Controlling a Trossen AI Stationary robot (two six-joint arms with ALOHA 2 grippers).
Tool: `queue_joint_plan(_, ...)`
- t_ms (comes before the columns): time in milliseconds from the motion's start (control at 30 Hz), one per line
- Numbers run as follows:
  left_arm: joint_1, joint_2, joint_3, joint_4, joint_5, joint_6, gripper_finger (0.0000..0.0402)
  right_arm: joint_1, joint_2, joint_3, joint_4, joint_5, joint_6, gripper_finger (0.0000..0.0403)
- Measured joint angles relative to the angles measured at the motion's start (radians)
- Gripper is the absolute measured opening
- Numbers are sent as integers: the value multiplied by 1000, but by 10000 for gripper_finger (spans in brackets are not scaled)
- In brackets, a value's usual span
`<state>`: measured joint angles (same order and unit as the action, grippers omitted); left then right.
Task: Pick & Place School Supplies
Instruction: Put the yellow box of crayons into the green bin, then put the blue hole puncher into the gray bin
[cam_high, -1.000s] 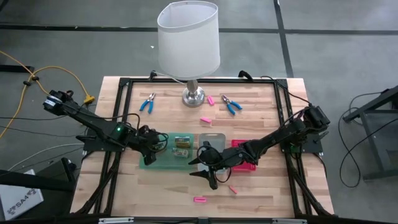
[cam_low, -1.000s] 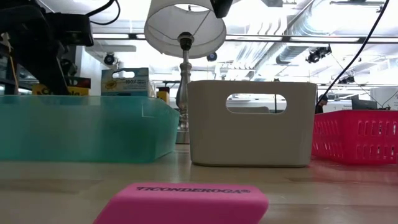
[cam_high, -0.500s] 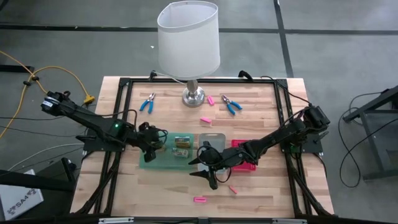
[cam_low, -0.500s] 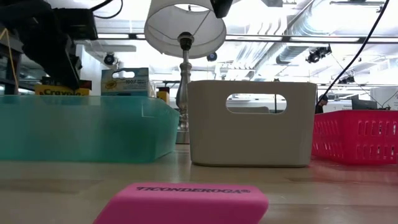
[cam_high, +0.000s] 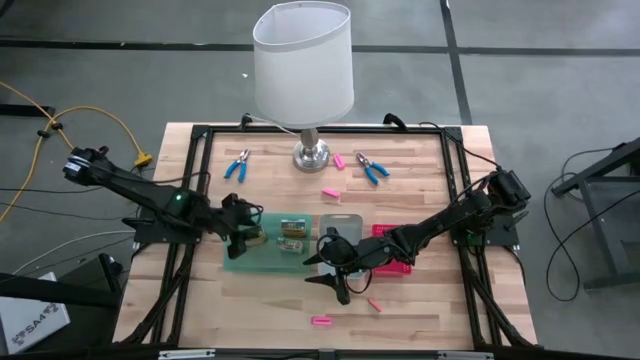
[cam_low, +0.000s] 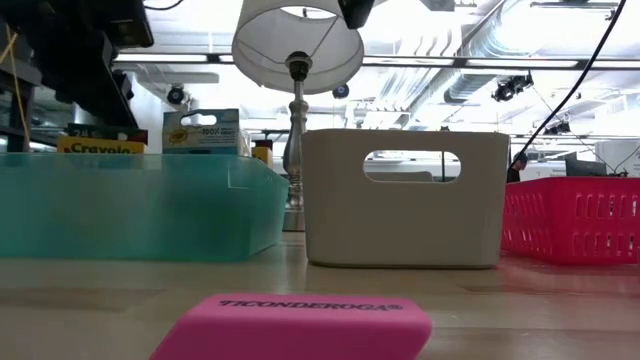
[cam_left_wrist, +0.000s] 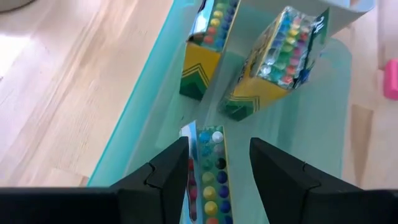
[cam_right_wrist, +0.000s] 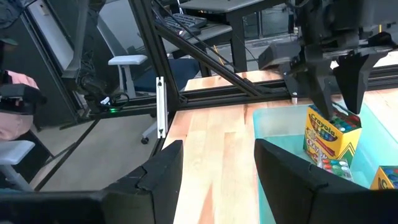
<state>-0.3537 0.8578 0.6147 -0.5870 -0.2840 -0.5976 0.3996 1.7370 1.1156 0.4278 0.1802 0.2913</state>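
Three yellow-green crayon packs are in the green tray (cam_high: 270, 255). Two (cam_high: 292, 228) (cam_high: 290, 245) sit toward the tray's right end, leaning together in the left wrist view (cam_left_wrist: 208, 50) (cam_left_wrist: 273, 62). The third (cam_right_wrist: 329, 134) stands upright on its bottom end at the tray's left end. My left gripper (cam_left_wrist: 217, 140) (cam_high: 247, 236) hangs open just above that pack, one finger on either side of its top. My right gripper (cam_high: 330, 262) is open over the table's near middle, nothing between its fingers. Two blue-handled tools (cam_high: 237, 165) (cam_high: 372, 168) and pink erasers (cam_high: 330, 193) (cam_high: 320, 320) lie on the table.
A white-shaded lamp (cam_high: 303, 60) stands at the far middle. A grey bin (cam_low: 405, 195) and a pink basket (cam_low: 570, 215) sit right of the green tray (cam_low: 140, 205). One pink eraser (cam_low: 300, 325) lies near the front edge. A black frame (cam_high: 205, 135) borders the table.
My left gripper has risen, still open. The upright crayon pack has stayed standing in the green tray and now shows below the arm.
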Motion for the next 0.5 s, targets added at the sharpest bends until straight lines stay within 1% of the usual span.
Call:
queue_joint_plan(167,0,-38,0,47,-4,18,166,0,0,0,-7,2,0,190)
queue_joint_plan(400,-20,-68,0,209,-2,173,166,0,0,0,-22,55,-8,190)
queue_joint_plan(500,-43,-66,0,267,0,228,166,0,0,0,-33,55,-25,190)
